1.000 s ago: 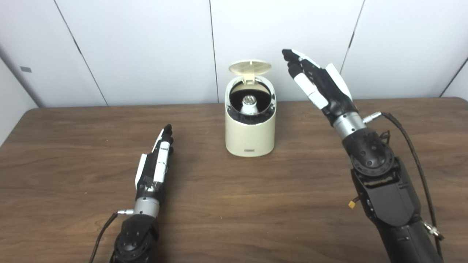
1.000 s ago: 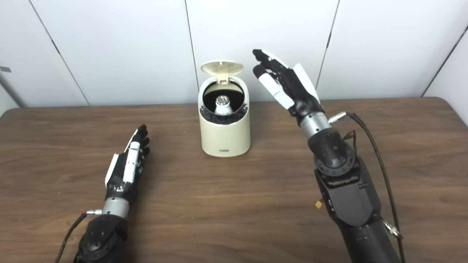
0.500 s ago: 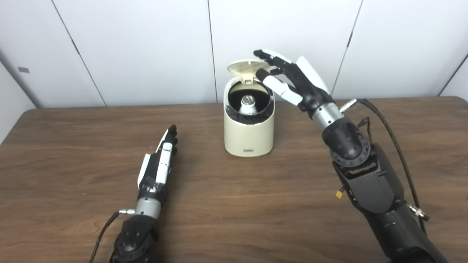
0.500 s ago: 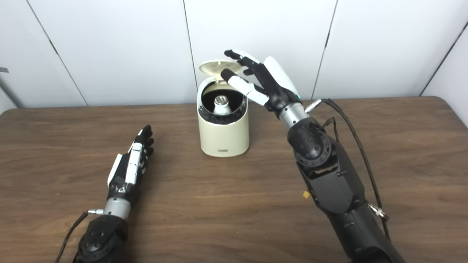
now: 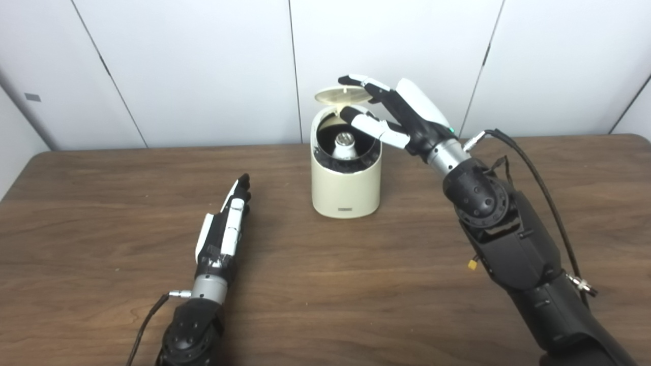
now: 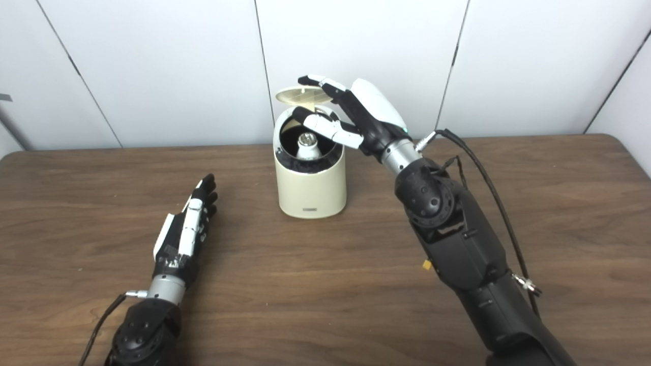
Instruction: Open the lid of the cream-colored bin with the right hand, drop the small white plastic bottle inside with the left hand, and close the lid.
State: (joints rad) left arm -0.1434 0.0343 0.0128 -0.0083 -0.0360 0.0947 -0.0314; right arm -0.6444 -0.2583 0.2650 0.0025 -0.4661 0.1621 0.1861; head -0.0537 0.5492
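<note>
The cream-colored bin (image 5: 347,188) stands at the back middle of the table with its round lid (image 5: 338,95) tipped up on the rear hinge. Inside the dark opening, the small white plastic bottle (image 5: 344,146) stands with its silvery top showing. My right hand (image 5: 394,113) is open at the bin's upper right; its fingertips reach over the raised lid's edge and its thumb hangs above the opening. My left hand (image 5: 225,231) is open and upright above the table to the bin's front left, holding nothing.
The brown wooden table (image 5: 325,284) runs across the whole view, with white wall panels close behind the bin. A black cable (image 5: 539,178) loops from my right wrist over the table's right side.
My right hand has swung left and down from beside the bin to the raised lid, which has tilted forward a little. My left hand has crept slightly right above the table.
</note>
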